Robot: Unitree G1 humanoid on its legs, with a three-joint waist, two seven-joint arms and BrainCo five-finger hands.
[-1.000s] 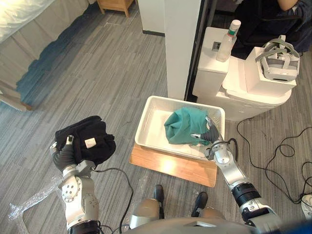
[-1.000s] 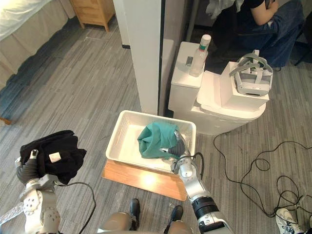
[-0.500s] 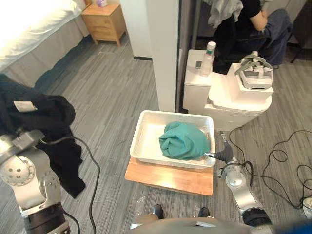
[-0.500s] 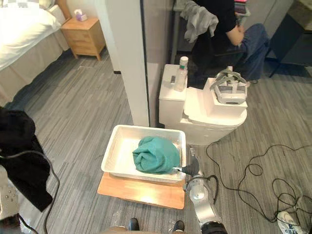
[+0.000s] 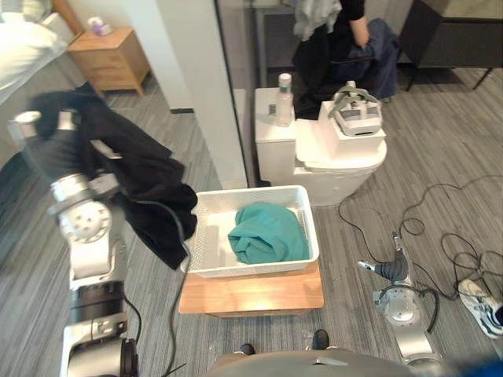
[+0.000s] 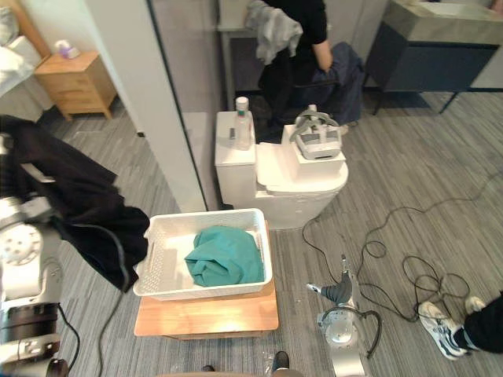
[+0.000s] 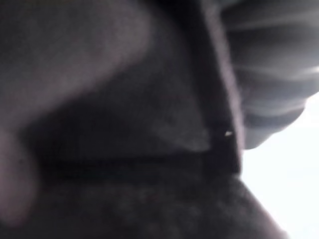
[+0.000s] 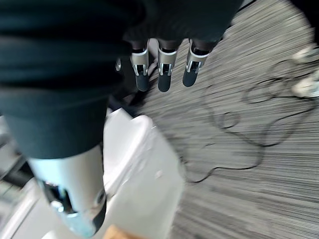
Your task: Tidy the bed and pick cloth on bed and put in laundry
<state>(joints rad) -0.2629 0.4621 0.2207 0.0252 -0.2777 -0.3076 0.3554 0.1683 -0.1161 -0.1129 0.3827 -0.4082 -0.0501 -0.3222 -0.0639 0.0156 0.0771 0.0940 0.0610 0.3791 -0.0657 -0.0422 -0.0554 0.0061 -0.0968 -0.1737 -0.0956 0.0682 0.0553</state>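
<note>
1. Left eye view shows the left hand (image 5: 41, 140) up high with the black cloth (image 5: 141, 177) draped over it. I cannot tell how the hand grips, because the cloth covers it.
2. The cloth hangs just beside the white basket (image 5: 206, 236), on its left side, and is not over it yet.
3. I think the arm should swing to the right with the cloth held high, so the hanging tail clears the rim. Then it can let go over the bare left part.
4. A teal cloth (image 5: 267, 234) already lies in the basket, more to the right.
5. The basket sits on a wooden board (image 5: 251, 292).
6. The right hand (image 8: 164, 74) is held well above the floor, well apart from the basket. Its fingers are straight and hold nothing.
7. A white pillar (image 5: 196, 94) and a toilet (image 5: 338, 157) stand close behind the basket, so the swing should stay in front of them.
</note>
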